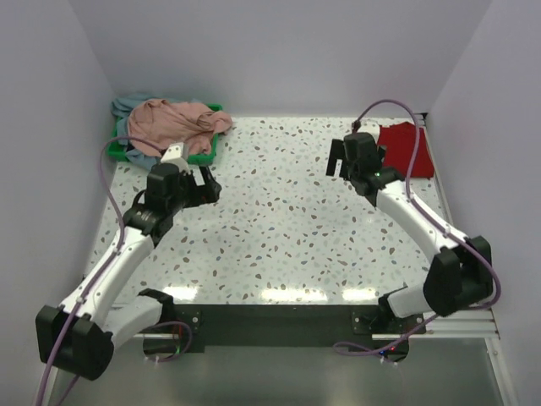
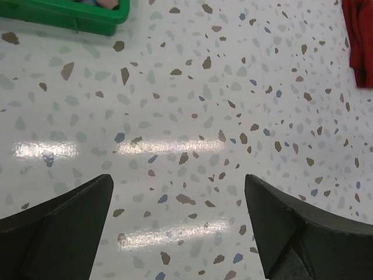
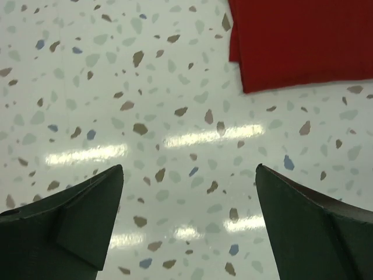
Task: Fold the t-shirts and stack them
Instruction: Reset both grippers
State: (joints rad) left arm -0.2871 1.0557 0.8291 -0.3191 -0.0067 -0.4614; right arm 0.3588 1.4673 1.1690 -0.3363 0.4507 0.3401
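Observation:
A folded bright red t-shirt (image 1: pixel 408 150) lies flat at the back right of the table; it also shows in the right wrist view (image 3: pixel 297 41) and at the edge of the left wrist view (image 2: pixel 358 41). A dusty pink t-shirt (image 1: pixel 177 123) lies crumpled over a grey-blue t-shirt (image 1: pixel 128 106) in the green tray (image 1: pixel 205 155) at the back left. My left gripper (image 1: pixel 204 184) is open and empty above the table, just in front of the tray's right end. My right gripper (image 1: pixel 342 159) is open and empty, just left of the red t-shirt.
The speckled table (image 1: pixel 279 220) is walled on the left, back and right. The tray's corner (image 2: pixel 87 20) shows in the left wrist view. Both arm bases sit at the near edge.

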